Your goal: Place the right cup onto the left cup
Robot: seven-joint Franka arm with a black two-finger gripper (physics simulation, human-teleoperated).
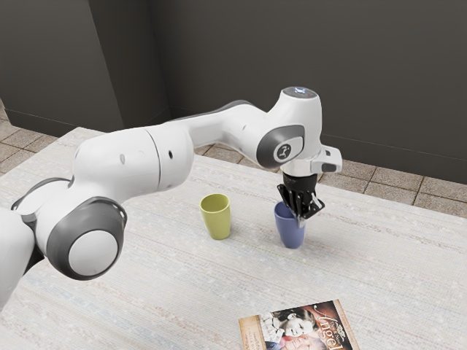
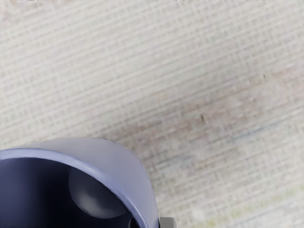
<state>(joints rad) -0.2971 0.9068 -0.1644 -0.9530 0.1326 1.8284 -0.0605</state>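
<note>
Under the pincer [image 1: 300, 217], exterior view: blue cup [image 1: 291, 232], upright; pincer nearly closed, its fingers pinching the cup's rim wall. Yellow-green cup [image 1: 217, 219] upright, apart from the pincer toward the exterior view's left; "Angel" book [image 1: 299, 329] nearer the camera than the pincer. Wrist view: blue cup's wall between the pincer's [image 2: 150, 223] fingertips, one inside, one outside

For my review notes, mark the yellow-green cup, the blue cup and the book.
Yellow-green cup [image 1: 217, 222]: exterior view, outer side wall.
Blue cup [image 1: 292, 233]: exterior view, outer wall below the rim.
Book [image 1: 298, 332]: exterior view, front cover.
</note>
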